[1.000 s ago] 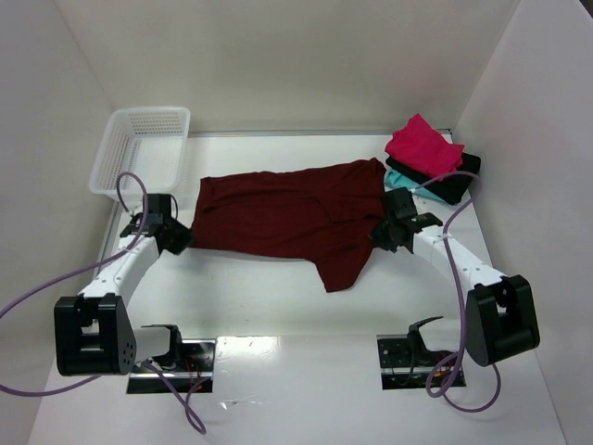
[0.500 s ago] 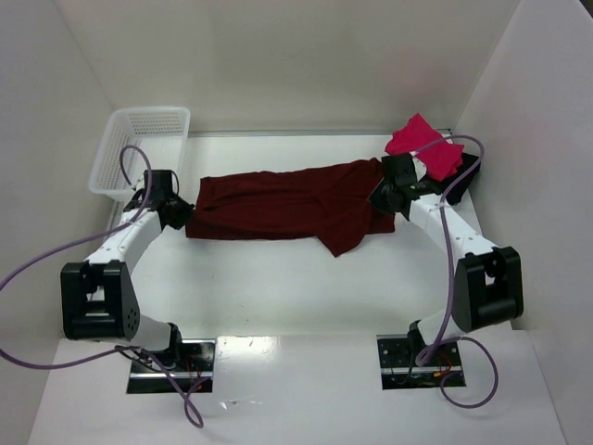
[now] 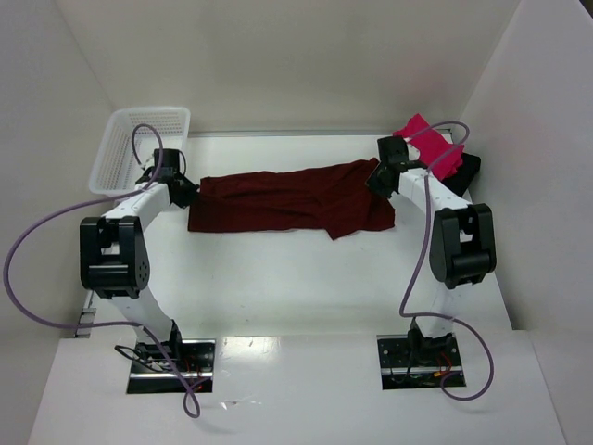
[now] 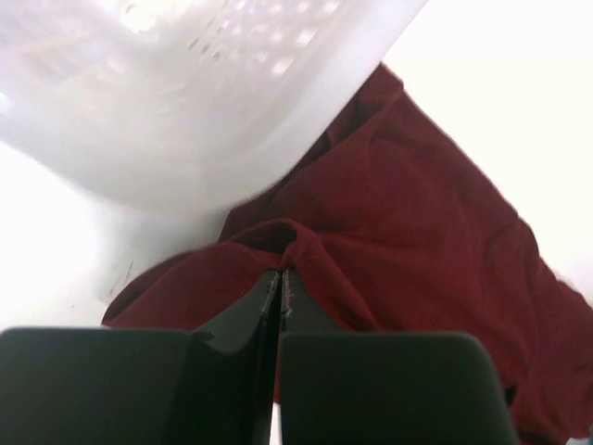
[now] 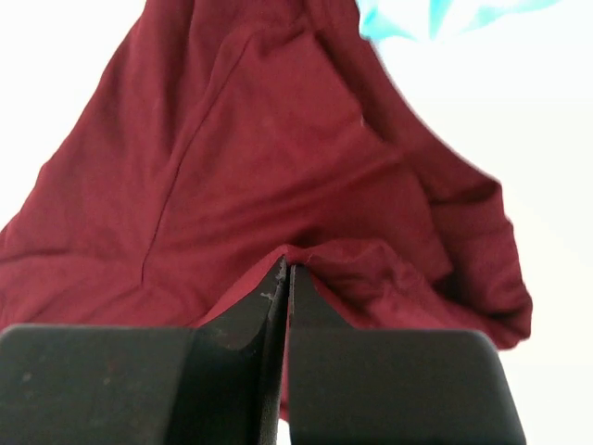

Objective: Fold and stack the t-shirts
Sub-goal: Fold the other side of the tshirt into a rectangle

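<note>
Fingers: left fingers (image 4: pixel 243 315) and right fingers (image 5: pixel 310 298) each pinched shut on maroon t-shirt (image 3: pixel 287 199), a half-folded band across the bench (image 3: pixel 278 278). Folded pile (image 3: pixel 414 127) far right, count unclear. Outstanding: finish fold, stack.

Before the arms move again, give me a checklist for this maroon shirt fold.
1. The left hand is shut on the maroon shirt: ok.
2. The right hand is shut on the shirt's other end: ok.
3. The shirt lies flat between the hands: not ok, its right end is bunched.
4. The basket is apart from the left hand: cannot tell, they are very close.
5. The stack is apart from the right arm: cannot tell, the arm covers part of it.
</note>
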